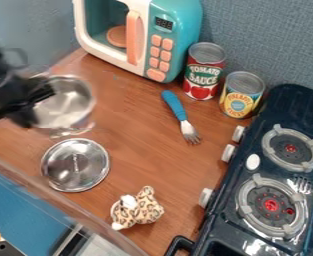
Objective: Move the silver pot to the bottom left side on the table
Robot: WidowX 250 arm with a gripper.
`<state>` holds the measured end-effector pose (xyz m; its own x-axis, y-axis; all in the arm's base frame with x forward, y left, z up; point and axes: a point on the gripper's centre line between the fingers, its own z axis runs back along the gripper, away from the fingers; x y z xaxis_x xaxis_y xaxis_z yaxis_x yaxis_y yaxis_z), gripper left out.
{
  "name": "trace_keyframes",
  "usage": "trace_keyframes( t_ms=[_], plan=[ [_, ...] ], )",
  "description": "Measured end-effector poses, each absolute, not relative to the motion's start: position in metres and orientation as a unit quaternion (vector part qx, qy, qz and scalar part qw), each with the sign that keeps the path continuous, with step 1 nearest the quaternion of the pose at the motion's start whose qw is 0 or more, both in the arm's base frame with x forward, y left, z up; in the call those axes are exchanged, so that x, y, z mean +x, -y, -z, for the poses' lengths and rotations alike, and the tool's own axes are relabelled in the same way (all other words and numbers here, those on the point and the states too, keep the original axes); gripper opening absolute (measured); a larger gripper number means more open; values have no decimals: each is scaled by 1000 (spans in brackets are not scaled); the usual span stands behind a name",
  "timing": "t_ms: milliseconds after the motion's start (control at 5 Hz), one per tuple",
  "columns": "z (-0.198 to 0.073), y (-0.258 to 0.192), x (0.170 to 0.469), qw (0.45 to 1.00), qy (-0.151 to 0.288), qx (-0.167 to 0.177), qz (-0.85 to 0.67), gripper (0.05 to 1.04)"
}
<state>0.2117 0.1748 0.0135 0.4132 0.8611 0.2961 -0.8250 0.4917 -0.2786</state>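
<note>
- The silver pot is at the left of the scene, its open top showing, right beside the black hand, which overlaps its left rim.
- State of the hand: the blur there hides it, so I cannot tell whether it is wide or narrow, or has a grip on the pot. Whether the pot's base touches the wooden desk is also unclear.
- Done, as far as I can judge: the pot is on the left side and the hand is at its rim.
- Left, in my judgement: bring the pot to the near-left part, set it down level, let go and back away.
- Just nearer than the pot lies a round metal lid, flat on the desk; it could get knocked if the pot comes nearer too low.
- Right of the lid and nearer is a spotted plush toy.
- Right of the pot lies a blue-handled fork.
- Farther out are a toy microwave at the far side, 2 cans beside it, and a stove with 2 burners at the right.
</note>
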Motion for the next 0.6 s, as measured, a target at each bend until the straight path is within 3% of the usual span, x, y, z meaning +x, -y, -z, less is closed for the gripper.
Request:
trace_keyframes(
  t_ms=[400, 600],
  plan=[
    [28, -213, 196, 819, 174, -18, -547, 67],
    [35, -225, 199, 811, 163, 5, -562, 67]
  ],
)
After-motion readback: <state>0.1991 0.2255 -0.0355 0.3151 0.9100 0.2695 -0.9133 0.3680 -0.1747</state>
